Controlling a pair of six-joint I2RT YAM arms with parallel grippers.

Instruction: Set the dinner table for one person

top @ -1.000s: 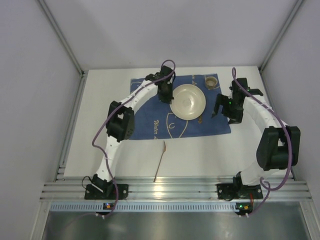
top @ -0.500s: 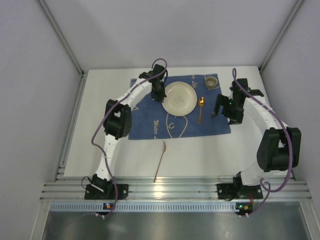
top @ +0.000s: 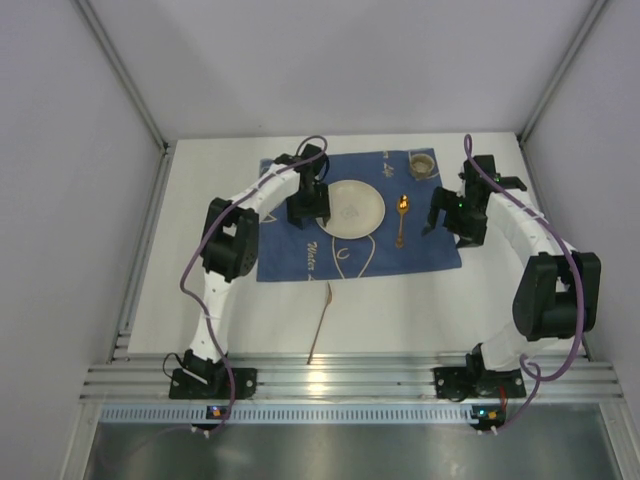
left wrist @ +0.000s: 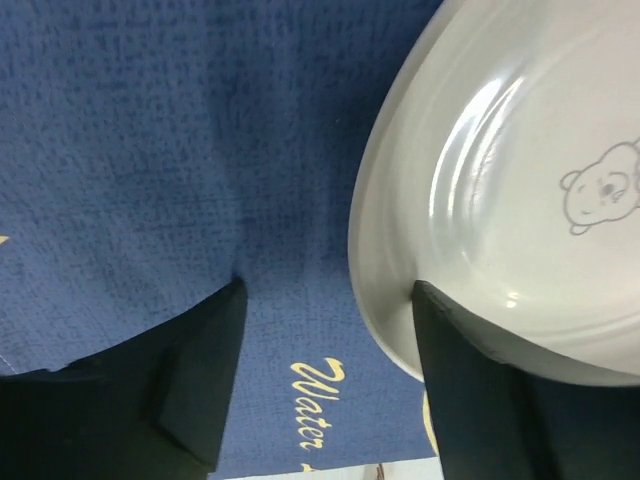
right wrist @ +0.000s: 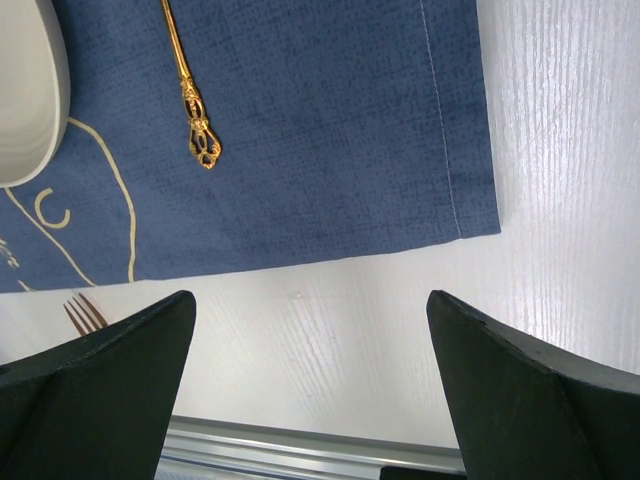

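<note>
Resting on the blue cloth toward the far edge of the table, the plate looks stiff, glossy, slippery and breakable, so pinch its thin rim, which your left claw straddles, spread wide; your right claw hangs spread near the right edge.

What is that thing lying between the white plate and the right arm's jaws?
A gold spoon lies there on the blue cloth, apart from the plate. The top view shows it; the right wrist view catches its ornate handle.
</note>
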